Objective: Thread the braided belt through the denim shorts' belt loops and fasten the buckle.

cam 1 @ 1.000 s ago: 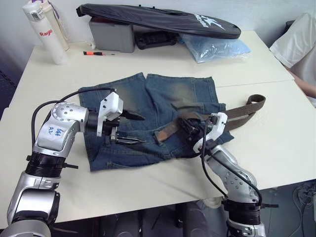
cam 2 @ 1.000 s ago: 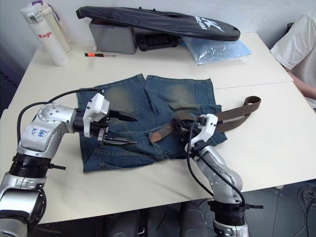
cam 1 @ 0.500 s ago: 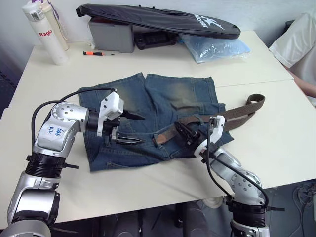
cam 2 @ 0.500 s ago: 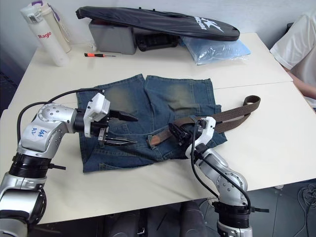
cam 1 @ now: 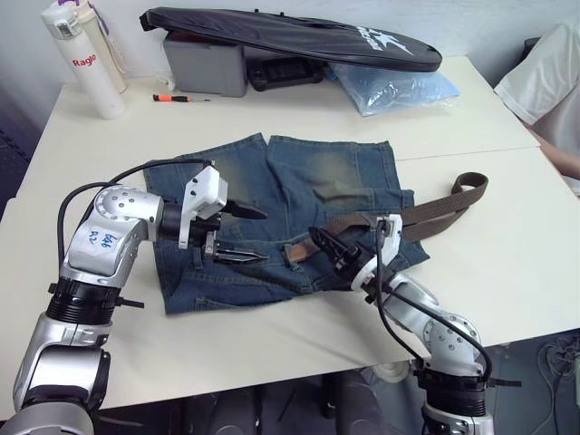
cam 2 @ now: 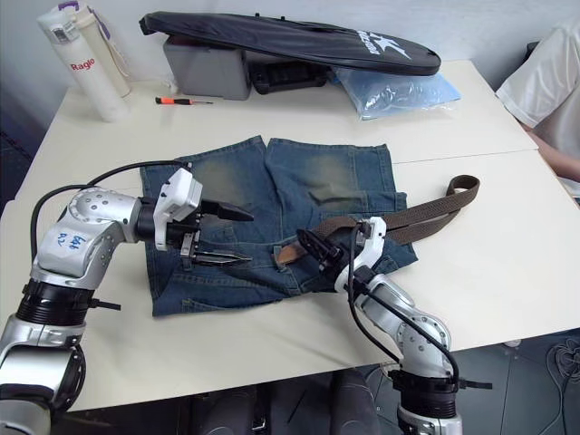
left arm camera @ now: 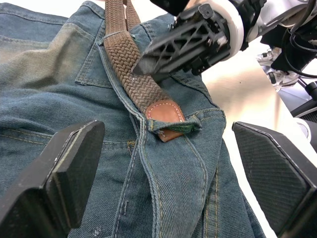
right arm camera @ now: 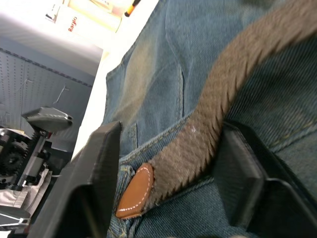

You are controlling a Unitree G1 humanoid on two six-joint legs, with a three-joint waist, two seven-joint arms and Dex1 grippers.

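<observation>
Cream-coloured table (cam 1: 471, 272) fills the scene, with a white bottle (cam 1: 86, 59), a black zipped bag (cam 1: 290, 36) and a person's white sleeve (cam 1: 548, 82) at the far edges. Blue faded denim shorts (cam 1: 281, 213) lie flat in the middle. A long brown woven belt (cam 1: 426, 213) runs across their waistband, its long line going from the robot's right side toward the left.

Its tan leather tip (left arm camera: 165, 115) is poking under a small blue denim belt loop (left arm camera: 178, 125). No buckle can be made out.

The right gripper (cam 1: 333, 254) sits over the belt just behind the tip. Its two black fingers (right arm camera: 96, 168) are spread, one on each side of the strap, not squeezing it.

The left gripper (cam 1: 240, 236) hovers over the shorts, just to the left of the loop. Its fingers (left arm camera: 64, 163) are spread wide too, with the tip pointing right at the gap. I think the right one is best placed to grab the tip and pull it through.
</observation>
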